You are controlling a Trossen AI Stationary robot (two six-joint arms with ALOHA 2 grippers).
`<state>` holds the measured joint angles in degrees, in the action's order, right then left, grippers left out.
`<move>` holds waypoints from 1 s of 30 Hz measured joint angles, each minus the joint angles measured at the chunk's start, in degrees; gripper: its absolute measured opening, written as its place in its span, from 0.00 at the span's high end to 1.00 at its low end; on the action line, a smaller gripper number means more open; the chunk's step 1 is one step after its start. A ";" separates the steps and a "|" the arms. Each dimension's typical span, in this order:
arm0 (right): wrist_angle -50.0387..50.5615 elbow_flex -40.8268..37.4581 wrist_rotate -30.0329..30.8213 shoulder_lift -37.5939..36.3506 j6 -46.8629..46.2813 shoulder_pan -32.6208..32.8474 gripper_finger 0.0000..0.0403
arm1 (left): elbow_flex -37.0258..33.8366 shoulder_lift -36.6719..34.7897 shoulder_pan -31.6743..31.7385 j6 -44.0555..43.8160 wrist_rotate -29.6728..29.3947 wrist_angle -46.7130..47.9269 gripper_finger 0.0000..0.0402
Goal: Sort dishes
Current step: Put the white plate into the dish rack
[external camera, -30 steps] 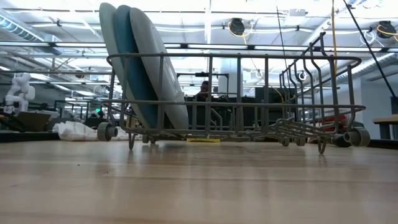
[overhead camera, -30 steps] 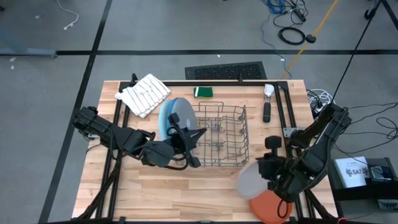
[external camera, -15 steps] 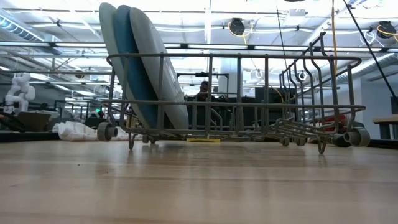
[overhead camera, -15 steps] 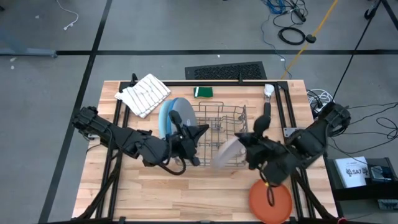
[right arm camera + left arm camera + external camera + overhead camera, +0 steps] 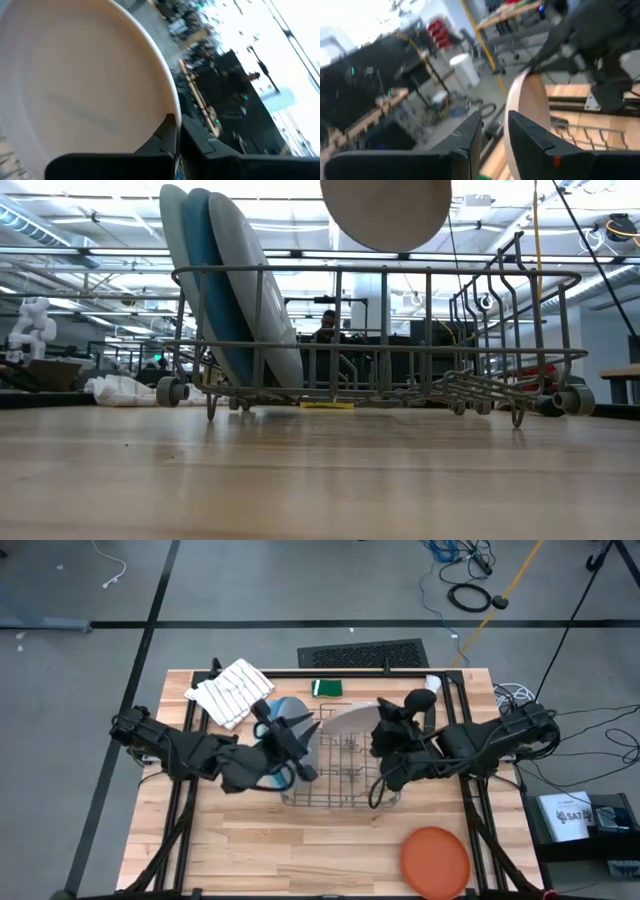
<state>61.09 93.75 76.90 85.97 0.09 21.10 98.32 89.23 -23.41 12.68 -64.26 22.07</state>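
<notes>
Right hand (image 5: 385, 740): your fingers are pinched tight on the rim of the off-white plate (image 5: 345, 722), which they hold on edge above the wire dish rack (image 5: 345, 765). In the right wrist view the rim sits squarely between the two fingers (image 5: 167, 132).
Left hand (image 5: 285, 740): it is high above the rack's left end, over the racked plates. In its wrist view the fingers (image 5: 470, 137) stand a little apart with nothing between them.
Off-white plate, position: in the low view it hangs clear above the rack's top rail, not yet in a slot.
Racked plates: light blue plate (image 5: 172, 240), darker blue plate (image 5: 200, 260) and grey plate (image 5: 250, 290) stand leaning together in the rack's left end.
Orange plate (image 5: 435, 860): it lies flat on the bench (image 5: 250, 860), near the front right corner, well apart from the rack.
Handling, judged: the plate looks light, stiff plastic with a smooth face, so expect it to pivot or slip in a rim pinch. It is unlikely to break.
Where to hold, judged: keep to the rim, opposite the edge entering the slot.
Risk, judged: you may catch a wire and tilt the plate.
Other items: white striped cloth (image 5: 232, 690) at the bench's far left.
</notes>
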 joint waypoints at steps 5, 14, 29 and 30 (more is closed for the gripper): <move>-1.49 -1.87 1.39 0.00 -7.13 -0.94 1.00 | -0.04 0.13 4.08 -11.83 1.09 11.98 0.74; -6.32 -2.66 3.14 0.00 -8.18 -1.29 1.00 | -0.07 0.44 7.21 -13.72 15.00 12.76 0.74; -7.14 -2.71 3.77 0.31 -8.39 -0.76 1.00 | -0.07 1.51 9.21 -10.42 9.67 13.57 0.73; -7.19 -2.71 3.77 0.31 -8.41 -0.74 1.00 | -0.07 1.51 9.56 -10.44 10.19 13.84 0.73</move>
<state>53.90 91.05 80.66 86.28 -8.32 20.36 98.26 90.74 -13.85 2.24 -54.07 35.91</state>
